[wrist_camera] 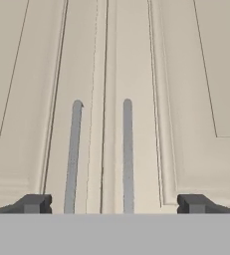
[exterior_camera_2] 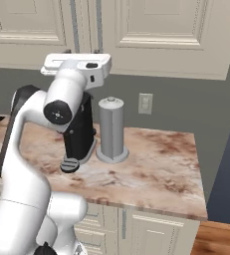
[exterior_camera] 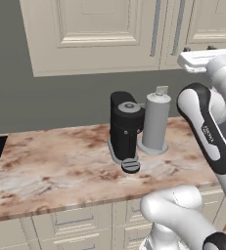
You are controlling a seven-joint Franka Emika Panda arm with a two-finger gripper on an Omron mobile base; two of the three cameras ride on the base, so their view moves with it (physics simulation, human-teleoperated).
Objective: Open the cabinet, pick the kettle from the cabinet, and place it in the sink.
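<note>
Two dark fingertips (wrist_camera: 33,203) are seen at the lower left and lower right corners of the hand view, spread fully apart with nothing held between them. The gripper (wrist_camera: 114,204) is pointed squarely at the cabinet (wrist_camera: 114,74), whose two doors are closed. Two vertical silver bar handles (wrist_camera: 127,154) are seen in the lower centre of that view, one on each side of the seam between the doors, and both lie between the fingertips.

In the left base view, the white hand is found at the upper right, level with the bottom edge of the cabinet (exterior_camera: 100,34). In the right base view, the hand is found at the upper left, just below the cabinet doors (exterior_camera_2: 161,30).

A black coffee machine (exterior_camera: 125,129) is placed on the marble counter (exterior_camera: 51,161) at mid-frame, with a grey cylindrical canister (exterior_camera: 156,122) just beside it on the right. A wall outlet (exterior_camera_2: 145,103) is seen at the centre of the right base view. The kettle cannot be seen behind the closed doors.
</note>
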